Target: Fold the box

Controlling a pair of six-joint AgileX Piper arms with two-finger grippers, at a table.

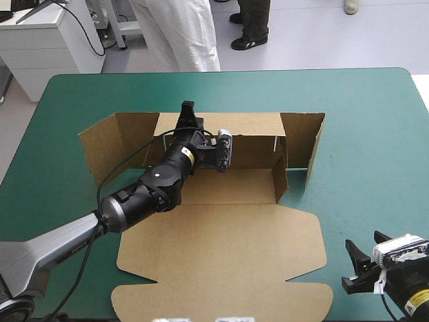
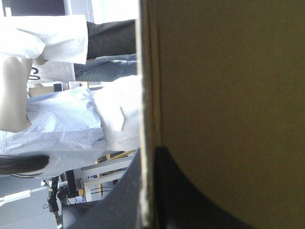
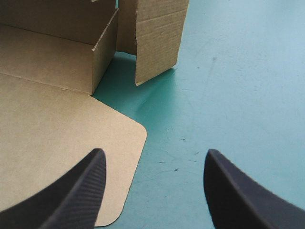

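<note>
Readable text check, all three views: nothing is reading legibly.

In the high view a small yellow sticker [image 1: 190, 155] is sitting on the black wrist of the left arm [image 1: 144, 191], with print too fine to make out. A short line of dark lettering [image 1: 72, 249] is running along the grey link of the same arm, and it is too small to decipher. A second yellow label [image 1: 420, 299] is showing on the right arm [image 1: 397, 285], just behind the right claw [image 1: 362, 239]. It is carrying a dark mark that is not resolving into any letter or sign. The left wrist view is showing dark print on a white shirt, and the right wrist view is showing no print.
</note>
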